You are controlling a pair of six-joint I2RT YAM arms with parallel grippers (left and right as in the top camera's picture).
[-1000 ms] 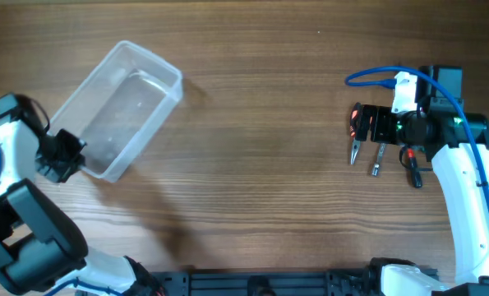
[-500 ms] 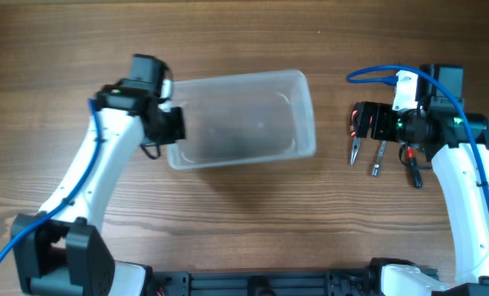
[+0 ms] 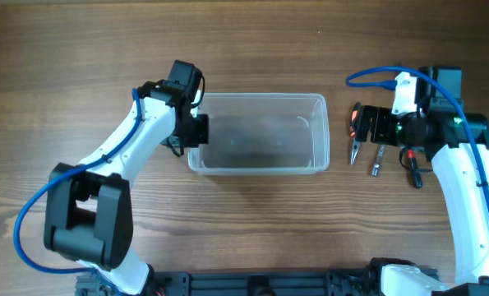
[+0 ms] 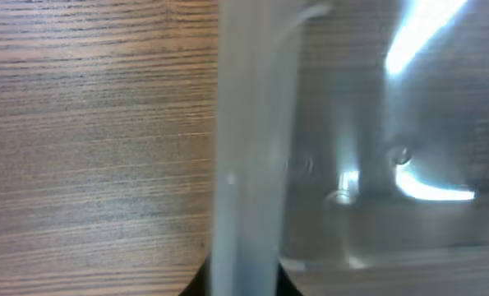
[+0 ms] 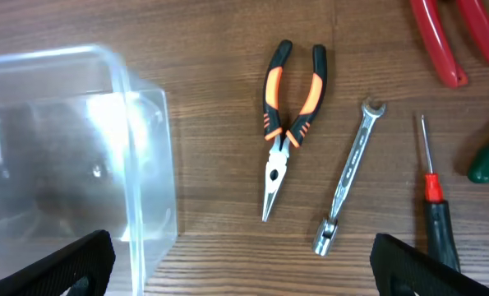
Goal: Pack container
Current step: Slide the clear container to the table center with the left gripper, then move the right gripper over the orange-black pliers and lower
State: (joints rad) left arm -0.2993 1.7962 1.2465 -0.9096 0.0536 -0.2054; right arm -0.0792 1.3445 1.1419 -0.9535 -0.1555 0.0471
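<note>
The clear plastic container (image 3: 256,169) lies lengthwise in the middle of the table, lidless and empty. My left gripper (image 3: 196,131) is shut on its left short wall; in the left wrist view the container's rim (image 4: 248,164) runs between the dark jaw tips (image 4: 244,288). My right gripper (image 3: 366,125) is open and empty, hovering over the hand tools just right of the container. In the right wrist view its fingers (image 5: 244,267) are spread wide, with the container's corner (image 5: 145,164) at the left.
Right of the container lie orange-handled pliers (image 5: 289,123) (image 3: 355,152), a small wrench (image 5: 347,177) (image 3: 378,160), a red-necked screwdriver (image 5: 433,205) (image 3: 412,173), red-handled pliers (image 5: 454,37) and a green handle (image 5: 486,160).
My left arm has carried the container from the far left to the table's middle, turned it lengthwise and brought it close to the tools. The right arm has not moved.
</note>
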